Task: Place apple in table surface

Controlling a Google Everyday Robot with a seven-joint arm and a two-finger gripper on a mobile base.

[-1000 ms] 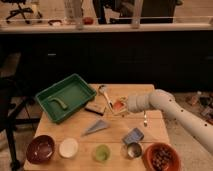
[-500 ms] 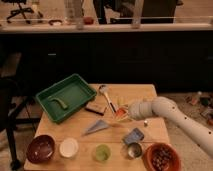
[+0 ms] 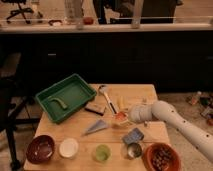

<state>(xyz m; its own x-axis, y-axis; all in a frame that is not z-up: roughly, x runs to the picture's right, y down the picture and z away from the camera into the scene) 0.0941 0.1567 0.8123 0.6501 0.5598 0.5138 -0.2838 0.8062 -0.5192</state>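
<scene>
We see the claw (image 3: 123,117) has moved left and lower, close to the apple (image 3: 120,117) on the counter (image 3: 142,93). We count one apple, one green tray (image 3: 65,96), three bowls.

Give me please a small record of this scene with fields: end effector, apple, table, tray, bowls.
end effector: low over the table's middle, at the apple
apple: at the end effector, on the table surface
table surface: light wood planks
tray: green, back left
bowls: white bowl and dark bowl front left
</scene>
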